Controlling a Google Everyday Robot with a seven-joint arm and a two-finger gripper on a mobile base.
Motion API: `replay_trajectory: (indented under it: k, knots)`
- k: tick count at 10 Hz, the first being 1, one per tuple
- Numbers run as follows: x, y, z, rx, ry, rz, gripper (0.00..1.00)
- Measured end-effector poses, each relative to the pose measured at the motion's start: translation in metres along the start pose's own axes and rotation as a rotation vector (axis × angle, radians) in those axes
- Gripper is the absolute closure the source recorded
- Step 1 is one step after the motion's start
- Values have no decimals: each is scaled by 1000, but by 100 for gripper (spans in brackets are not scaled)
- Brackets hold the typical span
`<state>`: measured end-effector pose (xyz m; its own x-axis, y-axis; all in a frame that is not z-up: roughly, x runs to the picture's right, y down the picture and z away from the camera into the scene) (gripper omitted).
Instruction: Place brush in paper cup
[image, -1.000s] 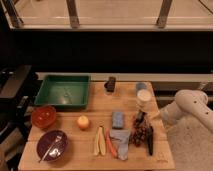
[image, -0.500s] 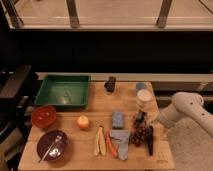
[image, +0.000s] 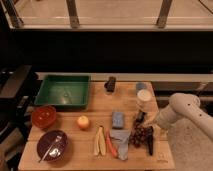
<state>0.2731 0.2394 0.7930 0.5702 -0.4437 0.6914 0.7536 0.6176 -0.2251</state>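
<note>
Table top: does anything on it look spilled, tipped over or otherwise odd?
Nothing stands out: no spill, nothing tipped. The paper cup stands upright; the brush lies flat beside the grapes. The gripper hangs low between cup and grapes.

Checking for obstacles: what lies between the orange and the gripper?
Camera view: only the sponge, with the gripper just in front of the cup, by the grapes.

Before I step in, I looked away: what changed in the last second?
The claw crept leftward in the picture, now close to the grapes and brush. It has taken hold of nothing. Brush, cup and everything else stayed put.
</note>
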Motion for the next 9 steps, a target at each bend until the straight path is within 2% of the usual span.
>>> replay_trajectory:
  k: [2,4,7,9]
  knots:
    - [10,5,8,-3,-3,13,38]
    - [23,11,3,8,6,28,38]
    - [34,12,3,35,13,48,38]
    - [36,5,9,56,0,49,38]
